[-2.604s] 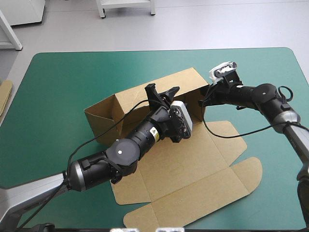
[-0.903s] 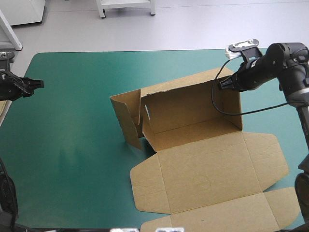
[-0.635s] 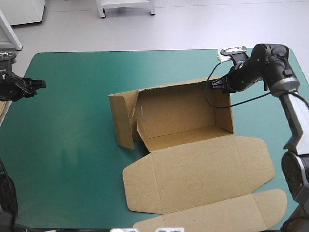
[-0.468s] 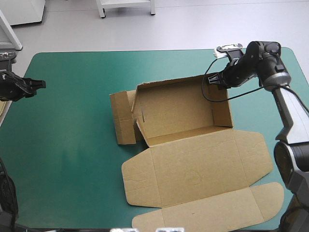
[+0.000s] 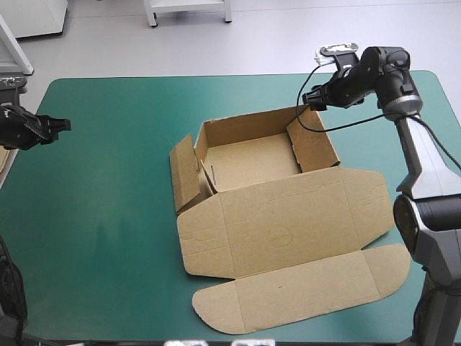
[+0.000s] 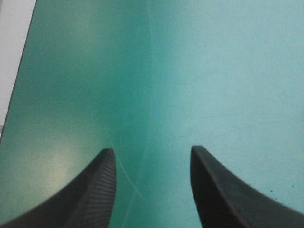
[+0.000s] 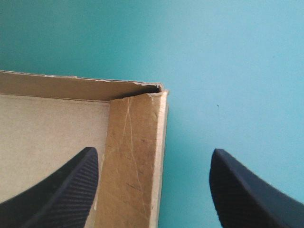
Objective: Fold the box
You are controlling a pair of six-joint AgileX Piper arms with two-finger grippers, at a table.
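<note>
The brown box stands as an open tray in the middle of the table, its lid flat toward the near edge. The tray's left side flap leans outward. My right gripper hovers at the tray's far right corner, open. In the right wrist view that gripper has the corner of the box between its spread fingers, and neither one touches it. My left gripper is at the table's left edge, far from the box. Open, this gripper has only teal-green cover under it.
A sliver of more brown board shows at the table's left edge. Teal-green cover lies bare left of the box and along the far edge. The lid's front flap reaches close to the near edge.
My right gripper was shut on the box's far right corner and has now opened and let go. The box slid and turned on the table with it. The left gripper moved from the box out to the table's left edge.
</note>
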